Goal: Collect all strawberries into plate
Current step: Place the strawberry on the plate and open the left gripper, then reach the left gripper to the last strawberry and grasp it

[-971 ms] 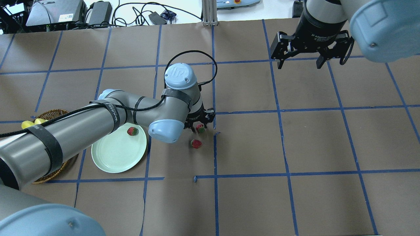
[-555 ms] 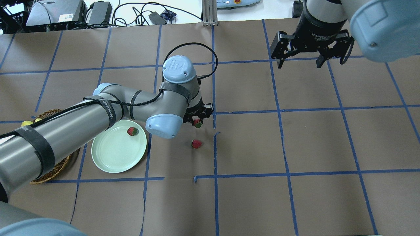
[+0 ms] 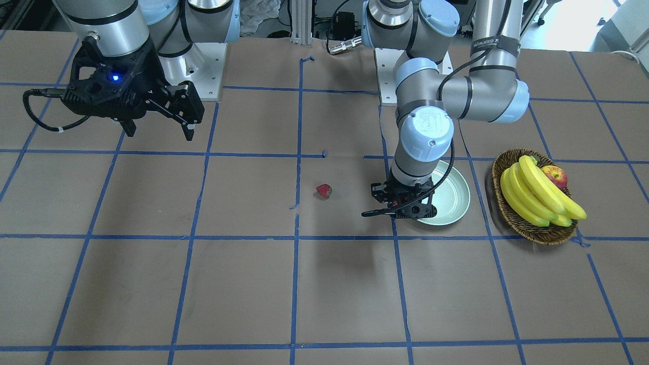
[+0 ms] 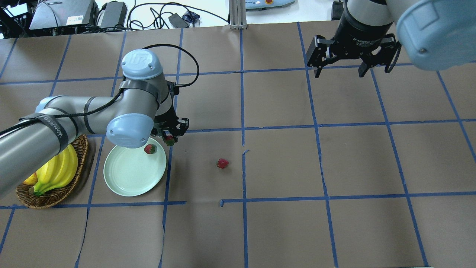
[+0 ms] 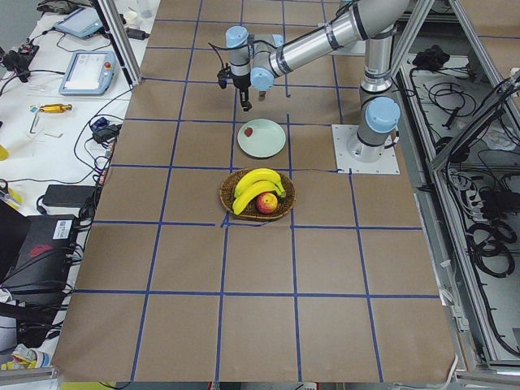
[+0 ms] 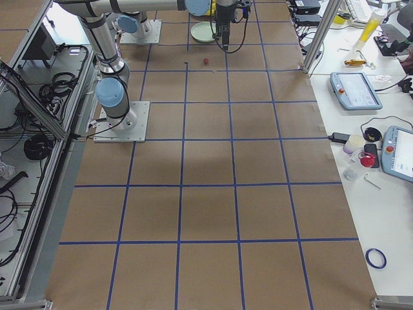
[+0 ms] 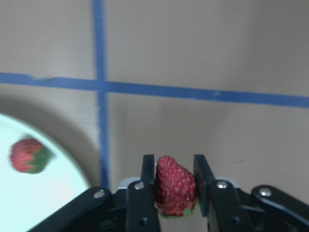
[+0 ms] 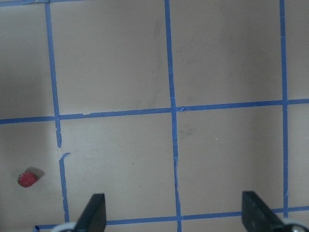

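left gripper (image 4: 170, 138) clamped on a strawberry (image 7: 175, 186), seemingly just outside the plate (image 4: 126, 182) rim; banana basket (image 3: 532, 234) beside it; right gripper (image 4: 339, 72) spread open.

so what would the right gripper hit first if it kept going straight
Probably just the bare table: the right gripper points straight down at it, jaws open. The loose strawberry lies off to one side.

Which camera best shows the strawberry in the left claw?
The left wrist view: the held strawberry sits large between the fingers of the left claw. Overhead shows it as a small speck by the plate rim; elsewhere it's hidden or tiny.
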### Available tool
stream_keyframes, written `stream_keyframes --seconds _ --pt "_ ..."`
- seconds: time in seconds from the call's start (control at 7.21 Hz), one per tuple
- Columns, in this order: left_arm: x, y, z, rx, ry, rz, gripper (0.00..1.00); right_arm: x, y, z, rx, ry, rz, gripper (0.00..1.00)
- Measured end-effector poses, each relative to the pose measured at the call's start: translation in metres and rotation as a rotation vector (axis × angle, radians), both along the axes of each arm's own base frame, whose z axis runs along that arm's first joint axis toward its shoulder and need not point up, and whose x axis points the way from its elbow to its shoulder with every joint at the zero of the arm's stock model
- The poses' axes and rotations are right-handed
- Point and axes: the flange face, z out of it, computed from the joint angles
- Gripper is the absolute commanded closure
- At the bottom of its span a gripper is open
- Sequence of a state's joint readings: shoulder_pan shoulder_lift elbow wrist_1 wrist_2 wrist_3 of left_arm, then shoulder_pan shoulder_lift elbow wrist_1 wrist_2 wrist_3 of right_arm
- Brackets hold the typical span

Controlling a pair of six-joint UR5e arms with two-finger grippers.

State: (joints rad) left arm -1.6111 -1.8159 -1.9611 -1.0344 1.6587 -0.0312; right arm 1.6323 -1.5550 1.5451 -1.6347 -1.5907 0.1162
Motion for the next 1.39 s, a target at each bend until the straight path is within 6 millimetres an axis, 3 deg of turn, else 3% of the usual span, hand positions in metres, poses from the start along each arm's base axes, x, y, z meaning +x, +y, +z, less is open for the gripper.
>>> stream_keyframes --seconds 0.14,0.28,0.42,0.56,0.83,0.97,1.11,1.39 --pt "0.027 0.014 0.002 0.019 -0.005 -0.064 0.90 0.000 0.000 0.000 0.001 0.000 0.001 0.00" --pt "0.052 0.030 -0.003 0.048 -0.007 -0.098 0.68 0.001 0.000 0.000 0.001 0.000 0.001 0.00" --pt "0.072 0.045 -0.014 0.074 -0.009 -0.109 0.12 0.001 0.000 0.000 0.001 0.000 0.001 0.00" --pt "0.083 0.056 -0.022 0.088 -0.009 -0.112 0.00 0.001 0.000 0.000 0.001 0.000 0.002 0.00" --pt "0.084 0.058 -0.018 0.067 -0.012 -0.089 0.00 0.001 0.000 0.000 0.002 0.000 0.001 0.00" --pt "0.071 0.054 -0.009 0.033 -0.010 -0.045 0.00 0.001 0.000 0.000 0.002 0.000 0.001 0.00" --pt "0.043 0.049 0.003 -0.009 -0.004 0.000 0.01 0.001 0.000 0.000 0.002 0.000 0.001 0.00" --pt "-0.042 0.047 0.020 -0.066 0.038 0.097 0.07 0.001 0.000 0.000 0.001 0.000 0.001 0.00"
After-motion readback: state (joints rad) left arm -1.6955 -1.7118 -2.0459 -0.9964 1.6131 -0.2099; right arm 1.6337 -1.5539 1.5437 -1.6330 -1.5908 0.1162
